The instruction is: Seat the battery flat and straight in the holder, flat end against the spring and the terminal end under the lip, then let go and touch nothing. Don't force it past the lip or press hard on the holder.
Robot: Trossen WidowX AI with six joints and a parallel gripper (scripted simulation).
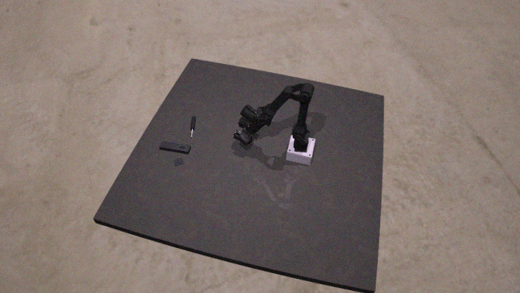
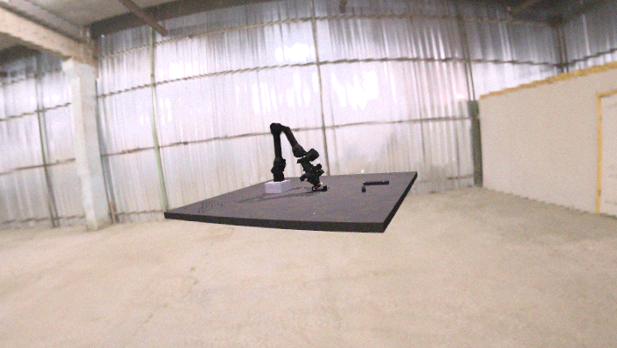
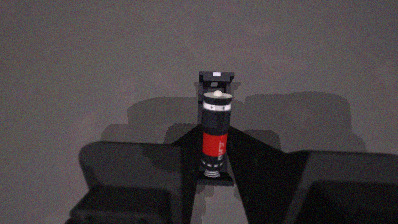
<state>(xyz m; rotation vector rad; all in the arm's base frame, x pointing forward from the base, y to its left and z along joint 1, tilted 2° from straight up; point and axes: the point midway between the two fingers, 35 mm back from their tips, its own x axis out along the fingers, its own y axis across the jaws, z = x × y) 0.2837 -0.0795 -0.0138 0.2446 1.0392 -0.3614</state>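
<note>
The battery [image 3: 215, 145], black with a red band and a silver ring, lies lengthwise over the black holder [image 3: 227, 76] [image 2: 323, 189]. Its flat end is low at the coiled spring [image 3: 212, 173]. Its terminal end [image 3: 218, 94] looks wider and raised, so the battery seems tilted. That end shows below the lip [image 3: 216, 74] in the wrist view, with a gap between, and is not under it. My gripper [image 3: 213, 129] [image 1: 244, 136] [image 2: 317, 186] is shut on the battery, one dark finger on each side. The fingers hide part of the holder's side walls.
A screwdriver [image 1: 193, 123] and a dark oblong block [image 1: 174, 147] lie off to the left in the top view, with a small dark flat square [image 1: 178, 162] near the block. The arm's white base [image 1: 300, 157] [image 2: 275, 187] stands on the dark table [image 1: 221, 206].
</note>
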